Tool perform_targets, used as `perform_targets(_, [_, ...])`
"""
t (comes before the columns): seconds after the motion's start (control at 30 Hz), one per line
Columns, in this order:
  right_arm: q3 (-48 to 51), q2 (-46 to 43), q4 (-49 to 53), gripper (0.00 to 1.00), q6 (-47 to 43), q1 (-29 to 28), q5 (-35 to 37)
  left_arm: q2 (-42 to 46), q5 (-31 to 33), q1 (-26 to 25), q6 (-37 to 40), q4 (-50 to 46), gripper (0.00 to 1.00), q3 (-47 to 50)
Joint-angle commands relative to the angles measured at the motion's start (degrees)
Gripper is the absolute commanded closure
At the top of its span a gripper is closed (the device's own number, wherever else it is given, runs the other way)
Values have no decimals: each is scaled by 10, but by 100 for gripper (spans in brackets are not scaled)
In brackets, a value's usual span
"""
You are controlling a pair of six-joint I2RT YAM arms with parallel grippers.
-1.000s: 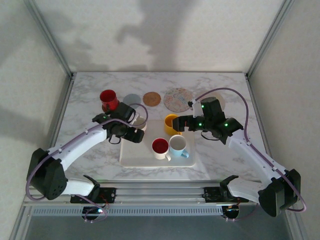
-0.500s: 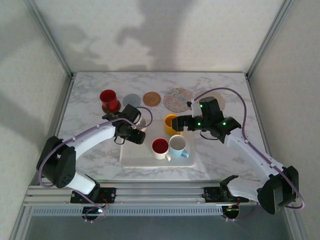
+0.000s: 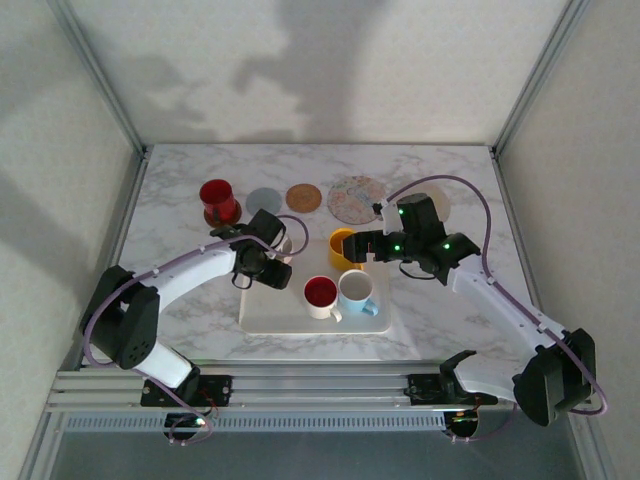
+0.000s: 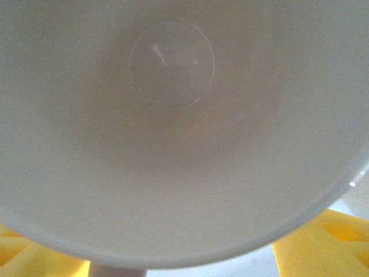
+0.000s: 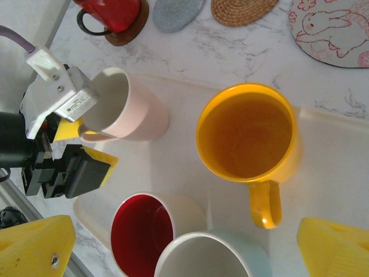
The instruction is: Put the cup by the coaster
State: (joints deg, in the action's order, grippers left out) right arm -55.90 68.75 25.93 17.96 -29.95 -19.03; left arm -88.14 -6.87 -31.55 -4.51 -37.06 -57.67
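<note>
- Pale pink ceramic cup (image 5: pixel 130 107) stands upright in the rear-left corner of the white plastic tray (image 5: pixel 179 167); base unseen.
- Left gripper (image 5: pixel 81 144) pads straddle its rim; clamped or not, cannot tell.
- Right gripper (image 3: pixel 360 246) spread wide, empty; pads cropped.

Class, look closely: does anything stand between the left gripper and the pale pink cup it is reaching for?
Nothing visible does. The left gripper is right at the mouth of the pale pink cup, with its yellow fingers on either side of the rim.

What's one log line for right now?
left tool open at pale pink ceramic cup | right tool open near yellow ceramic mug
</note>
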Motion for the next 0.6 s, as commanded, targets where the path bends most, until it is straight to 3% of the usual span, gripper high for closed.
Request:
perform_targets(0.0, [-8,7,-11,1,-7,-5,9,-1,-10,-8,3,-1,29,-15])
perform_targets(0.57, [-10,10,-11,1,-7,-5,8,-13,0,-14,-3,8,37,-11])
